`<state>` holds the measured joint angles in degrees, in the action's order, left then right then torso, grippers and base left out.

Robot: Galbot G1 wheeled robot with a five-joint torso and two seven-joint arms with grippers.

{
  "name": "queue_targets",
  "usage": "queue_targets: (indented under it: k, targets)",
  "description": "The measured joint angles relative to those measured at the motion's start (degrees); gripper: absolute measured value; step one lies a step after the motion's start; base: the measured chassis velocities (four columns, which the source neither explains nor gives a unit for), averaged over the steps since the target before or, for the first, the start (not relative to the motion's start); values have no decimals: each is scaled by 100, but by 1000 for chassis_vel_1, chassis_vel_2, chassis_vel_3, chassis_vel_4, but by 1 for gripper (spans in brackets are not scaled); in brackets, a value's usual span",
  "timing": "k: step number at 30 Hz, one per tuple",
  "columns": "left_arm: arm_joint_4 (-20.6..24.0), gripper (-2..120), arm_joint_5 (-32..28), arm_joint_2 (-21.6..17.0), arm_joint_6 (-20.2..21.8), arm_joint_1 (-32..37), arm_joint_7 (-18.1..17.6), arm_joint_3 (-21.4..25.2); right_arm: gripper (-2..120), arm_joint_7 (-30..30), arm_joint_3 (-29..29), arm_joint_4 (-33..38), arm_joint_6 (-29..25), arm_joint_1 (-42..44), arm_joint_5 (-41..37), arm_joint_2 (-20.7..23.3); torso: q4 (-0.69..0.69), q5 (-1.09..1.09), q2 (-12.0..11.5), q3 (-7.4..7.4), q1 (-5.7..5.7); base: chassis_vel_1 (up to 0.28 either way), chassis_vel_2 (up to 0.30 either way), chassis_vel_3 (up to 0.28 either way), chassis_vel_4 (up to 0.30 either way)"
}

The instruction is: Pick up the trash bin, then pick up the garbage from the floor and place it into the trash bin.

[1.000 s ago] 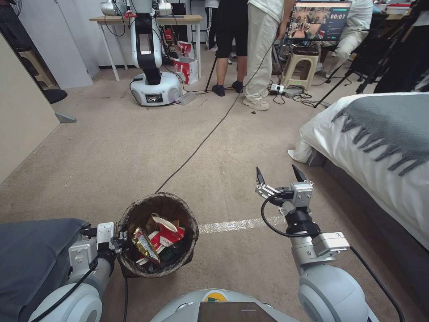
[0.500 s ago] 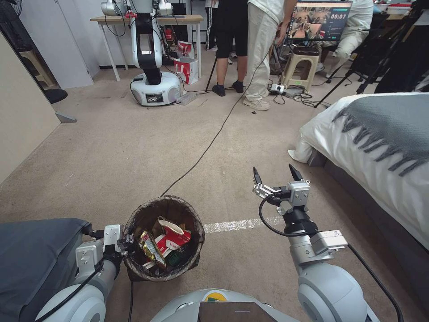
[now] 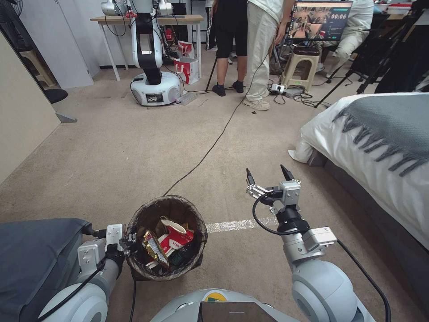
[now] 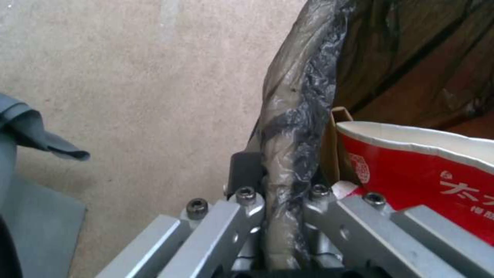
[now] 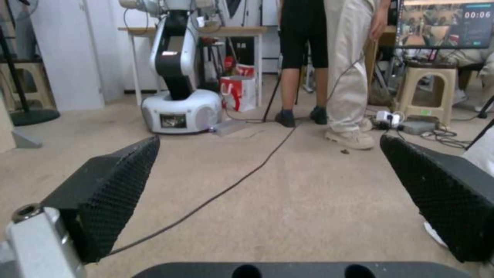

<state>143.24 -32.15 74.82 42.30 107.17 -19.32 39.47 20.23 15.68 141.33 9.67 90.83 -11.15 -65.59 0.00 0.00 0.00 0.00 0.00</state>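
Head view: the left gripper (image 3: 127, 242) clamps the bag-lined rim of the bin (image 3: 166, 237), which holds a red-and-white cup (image 3: 174, 237) and a gold wrapper (image 3: 153, 248). Right of the bin, the right gripper (image 3: 266, 175) hovers spread wide, empty, above the carpet (image 3: 134, 152).

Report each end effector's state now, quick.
Left end effector: shut on the rim of the trash bin, with the bag pinched between the fingers.
Right end effector: open, holding nothing, above the floor.

Bright, even indoor light, soft shadows — wide-angle edge distortion
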Motion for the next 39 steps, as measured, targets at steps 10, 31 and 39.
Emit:
queue_targets:
  k: [10, 31, 39]
  targets:
    - [-11, 0, -82, -48, -8, -121, 0, -99, 100, 9, -16, -44, 2, -18, 13, -26, 0, 0, 0, 0, 0, 0, 0, 0, 0]
    - [-508, 0, -73, 37, -16, -334, 6, -336, 100, 26, -11, -71, -4, -33, 28, -31, 0, -1, 0, 0, 0, 0, 0, 0, 0]
    - [-639, 0, -77, 58, -16, -389, 7, -393, 100, 30, -11, -80, -8, -46, 23, -33, 0, -1, 0, 0, 0, 0, 0, 0, 0]
